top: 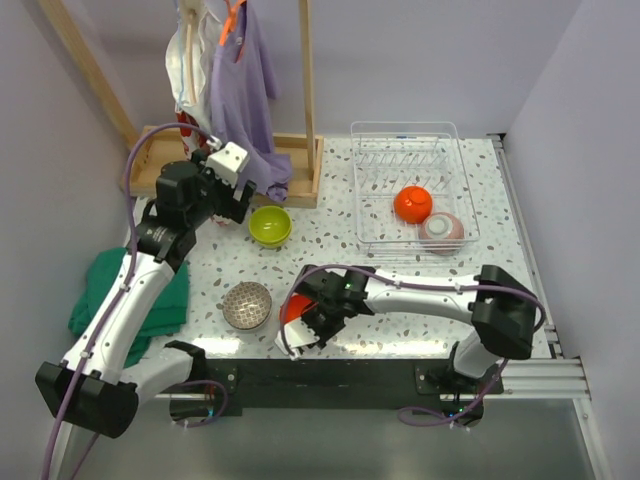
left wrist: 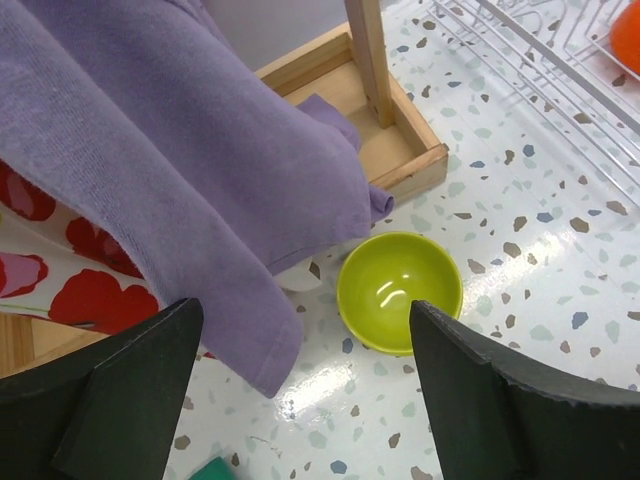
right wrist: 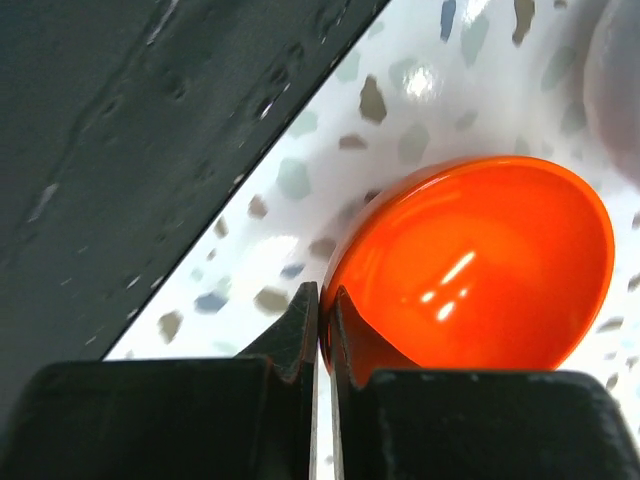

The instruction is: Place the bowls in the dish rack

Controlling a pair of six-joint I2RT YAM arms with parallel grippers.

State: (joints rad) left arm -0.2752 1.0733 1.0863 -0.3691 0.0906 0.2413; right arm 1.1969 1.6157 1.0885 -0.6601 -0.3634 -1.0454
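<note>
The dish rack (top: 372, 225) stands at the back right and holds an orange-red bowl (top: 412, 203) and a white bowl showing its pinkish underside (top: 441, 230). A lime green bowl (top: 270, 224) sits upright on the table, and a grey-brown speckled bowl (top: 247, 305) sits near the front edge. My right gripper (top: 305, 318) is shut on the rim of a second orange-red bowl (right wrist: 470, 270) at the table's front edge, tilted. My left gripper (top: 238, 205) is open and empty just left of the green bowl (left wrist: 400, 290), which lies by its right finger (left wrist: 500, 400).
A wooden stand with a tray base (top: 300, 170) holds a hanging purple cloth (top: 245, 90) that drapes beside the green bowl. A green cloth (top: 120, 290) lies at the table's left. The black front edge (top: 330, 365) runs right beside the held bowl.
</note>
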